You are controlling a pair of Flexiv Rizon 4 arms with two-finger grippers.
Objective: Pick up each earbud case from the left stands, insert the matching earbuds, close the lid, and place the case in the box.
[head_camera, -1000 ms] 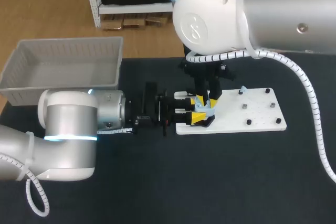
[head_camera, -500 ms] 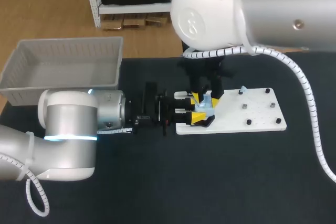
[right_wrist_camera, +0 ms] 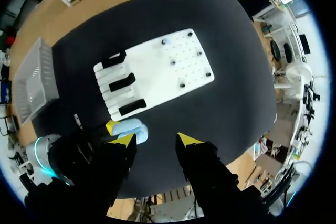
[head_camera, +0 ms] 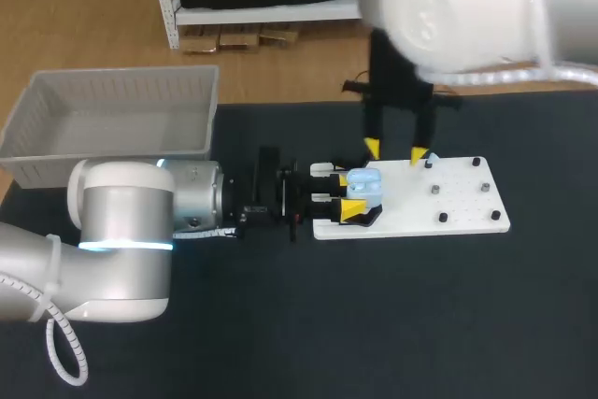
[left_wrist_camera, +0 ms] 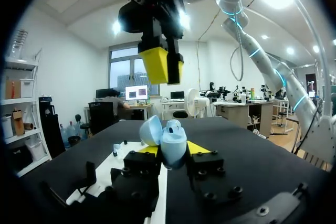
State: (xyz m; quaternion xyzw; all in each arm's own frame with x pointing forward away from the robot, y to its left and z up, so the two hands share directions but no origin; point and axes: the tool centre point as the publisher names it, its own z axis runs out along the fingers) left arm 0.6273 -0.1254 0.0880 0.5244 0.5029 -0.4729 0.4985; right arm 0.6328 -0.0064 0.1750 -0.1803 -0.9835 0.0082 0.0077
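Got the left gripper (head_camera: 351, 195) pinched shut on the pale blue earbud case (head_camera: 364, 184), one yellow tip pressing each side. Holding it at the left end of the white board (head_camera: 467, 207), right by the black stands (right_wrist_camera: 122, 82) (three of them in a row, going by the right wrist view). Can't say whether the case touches the nearest stand or sits a bit above it. Looks to have its lid flipped up in the left wrist view, tilted off to one side of the rounded body. No way to see inside it from here.

Found the right gripper (head_camera: 395, 151) hanging up over the board's back edge, higher than the case and clear of it. Fingers part open, nothing between them. Same story from its own camera: a gap between the yellow tips, only the dark table (head_camera: 374, 324) underneath, with the case and the left gripper's tip showing just beside one finger.

Also spotted a small blue piece (right_wrist_camera: 164, 41) near the board's back edge, among the little black pegs (head_camera: 435, 190). Too tiny to call it an earbud for sure.

Grey bin (head_camera: 47, 161) parked at the table's back left corner, well apart from the board, behind the left arm.
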